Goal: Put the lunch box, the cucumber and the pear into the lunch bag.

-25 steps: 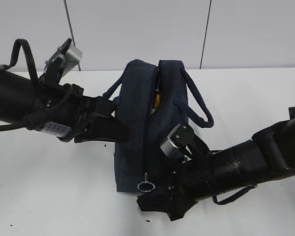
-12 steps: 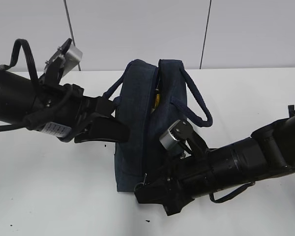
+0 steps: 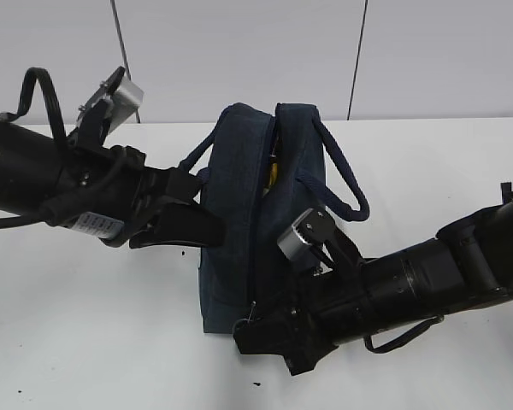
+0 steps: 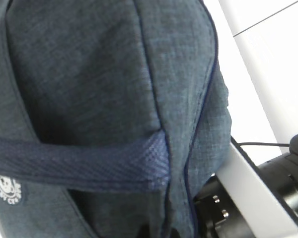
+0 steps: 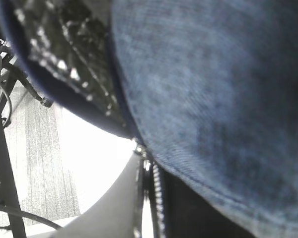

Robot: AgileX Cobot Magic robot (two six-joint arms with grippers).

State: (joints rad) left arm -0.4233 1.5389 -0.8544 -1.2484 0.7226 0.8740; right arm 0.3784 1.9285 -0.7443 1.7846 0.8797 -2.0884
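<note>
The large dark navy fabric lunch bag, boxy with looped rope-like strap handles, stands upright on the white table between the two black arms. Its long zipper runs down the near face, parted at the top, where a sliver of something yellow shows in the gap; whether that is the pear cannot be told, and the lunch box and cucumber are not visible. The left gripper presses against the bag's left side with its jaws drawn together; its wrist view is filled by navy cloth and a woven strap, so whether it pinches fabric cannot be told. The right gripper sits at the bag's lower front corner, jaws closed at the foot of the zipper, just where the metal ring pull peeks out beside it.
</note>
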